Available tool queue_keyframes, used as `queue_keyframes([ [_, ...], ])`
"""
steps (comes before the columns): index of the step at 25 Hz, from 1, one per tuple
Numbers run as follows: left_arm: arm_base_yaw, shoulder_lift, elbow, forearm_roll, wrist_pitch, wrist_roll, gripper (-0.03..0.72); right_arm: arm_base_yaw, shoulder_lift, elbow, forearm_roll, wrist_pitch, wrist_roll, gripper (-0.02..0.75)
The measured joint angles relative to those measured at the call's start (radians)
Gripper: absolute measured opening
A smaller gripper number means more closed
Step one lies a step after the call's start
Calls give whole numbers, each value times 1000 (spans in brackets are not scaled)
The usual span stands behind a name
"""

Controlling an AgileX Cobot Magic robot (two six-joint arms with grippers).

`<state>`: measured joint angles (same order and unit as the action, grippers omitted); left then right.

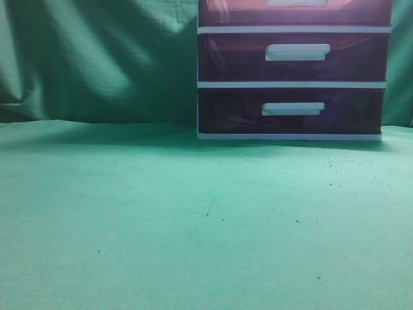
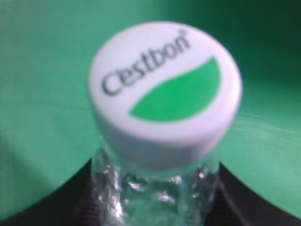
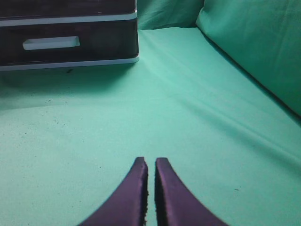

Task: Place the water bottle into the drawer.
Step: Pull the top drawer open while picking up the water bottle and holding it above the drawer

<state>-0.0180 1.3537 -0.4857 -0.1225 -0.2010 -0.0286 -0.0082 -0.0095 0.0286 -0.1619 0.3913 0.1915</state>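
Right up close in the left wrist view is the water bottle (image 2: 164, 94). Its white cap fills most of the pic, w/ a green leaf shape and the word "Cestbon" on top. Under the cap you can see a bit of the clear, crinkly neck. Dark parts of the left gripper (image 2: 155, 207) sit low on both sides of the neck, touching it, so it looks like it's holding the bottle. Green cloth is behind it.

Next, the right wrist view. The right gripper (image 3: 151, 188) has two dark fingers (image 3: 131, 197) pressed nearly together w/ just a thin slit between them & nothing inside. It sits over the green cloth (image 3: 188, 117), which has tiny dark specks on it.

Farther back is the cabinet (image 1: 293, 84), a white frame w/ three see-thru drawers. The drawer (image 1: 293, 11) on top is reddish-brown and mostly cut off by the pic's top edge, & only a bit of its white handle shows. It looks pushed in. The two purple drawers (image 1: 293, 84) below are pushed in too. Neither arm nor bottle shows in the exterior view.
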Motion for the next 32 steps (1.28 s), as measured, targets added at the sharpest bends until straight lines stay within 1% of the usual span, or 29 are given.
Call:
queue_keyframes([
  [2, 1, 0, 0, 9, 0, 0, 298, 0, 0, 0, 0, 0, 0, 47],
  [3, 1, 0, 0, 16, 0, 0, 272, 0, 0, 0, 0, 0, 0, 47],
  [8, -1, -27, 0, 24, 23, 0, 272, 0, 0, 0, 0, 0, 0, 47],
  [10, -17, -65, 0, 25, 32, 0, 272, 0, 0, 0, 0, 0, 0, 47],
  [13, -73, -162, -14, 48, 78, 0, 272, 0, 0, 0, 0, 0, 0, 47],
  [15, -126, -227, -48, 80, 160, 0, 272, 0, 0, 0, 0, 0, 0, 47],
  [19, -225, -353, -160, 94, 331, 0, 272, 0, 0, 0, 0, 0, -2, 47],
  [22, -294, -429, -239, 99, 448, 0, 272, 0, 0, 0, -44, -23, -6, 47],
  [25, -362, -496, -287, 100, 549, 0, 272, 0, 0, 1, -55, -186, 5, 47],
  [28, -417, -555, -292, 96, 612, 0, 272, 0, 0, 1, -60, -447, 30, 47],
  [30, -448, -583, -292, 70, 653, 0, 272, 0, 0, 1, -63, -610, 32, 47],
  [31, -459, -590, -292, 56, 667, 0, 272, 0, 0, -2, -65, -639, 34, 47],
  [32, -469, -596, -292, 44, 676, 0, 272, 0, 0, -17, -67, -628, 34, 47],
])
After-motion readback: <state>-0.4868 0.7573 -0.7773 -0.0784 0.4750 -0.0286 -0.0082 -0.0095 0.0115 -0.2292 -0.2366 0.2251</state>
